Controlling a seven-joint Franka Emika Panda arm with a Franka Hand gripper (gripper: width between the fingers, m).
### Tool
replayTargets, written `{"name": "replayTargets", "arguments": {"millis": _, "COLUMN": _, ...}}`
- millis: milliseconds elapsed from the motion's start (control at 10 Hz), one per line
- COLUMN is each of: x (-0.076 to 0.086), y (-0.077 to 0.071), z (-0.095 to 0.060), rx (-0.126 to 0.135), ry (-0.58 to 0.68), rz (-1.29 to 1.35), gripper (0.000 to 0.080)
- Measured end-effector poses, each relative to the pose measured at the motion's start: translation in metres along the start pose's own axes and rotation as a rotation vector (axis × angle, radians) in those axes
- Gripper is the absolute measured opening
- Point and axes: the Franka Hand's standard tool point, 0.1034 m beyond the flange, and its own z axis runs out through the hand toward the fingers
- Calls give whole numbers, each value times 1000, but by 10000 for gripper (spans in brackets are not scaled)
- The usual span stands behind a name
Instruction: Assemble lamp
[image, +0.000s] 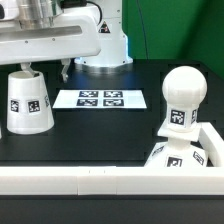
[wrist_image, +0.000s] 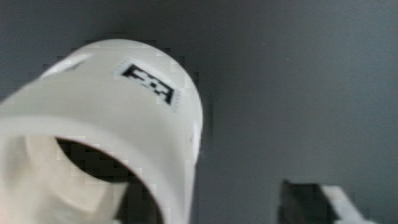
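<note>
Exterior view: the bulb (image: 182, 98) stands upright on its stem in the base (image: 180, 158) at the exterior view's right, so that joint appears made. The tapered white shade (image: 27, 102) rests apart on the black table (image: 100, 135) at the exterior view's left, beside the marker board (image: 100, 99), so fitting it remains, with one gripper (image: 24, 66) finger inside its open top and the other outside. Wrist view: the shade (wrist_image: 125, 120), tagged, fills the left half of the frame with its hollow opening visible, one dark finger (wrist_image: 338, 203) beside it; the fingers are apart.
</note>
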Motion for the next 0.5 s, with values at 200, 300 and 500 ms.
{"name": "replayTargets", "arguments": {"millis": 200, "x": 1, "y": 0, "z": -1, "rx": 0, "ry": 2, "rz": -1, "gripper": 46}}
{"name": "replayTargets", "arguments": {"millis": 300, "x": 1, "y": 0, "z": -1, "rx": 0, "ry": 2, "rz": -1, "gripper": 46}}
{"name": "replayTargets", "arguments": {"millis": 500, "x": 2, "y": -6, "z": 0, "rx": 2, "ry": -1, "rz": -2, "gripper": 46}}
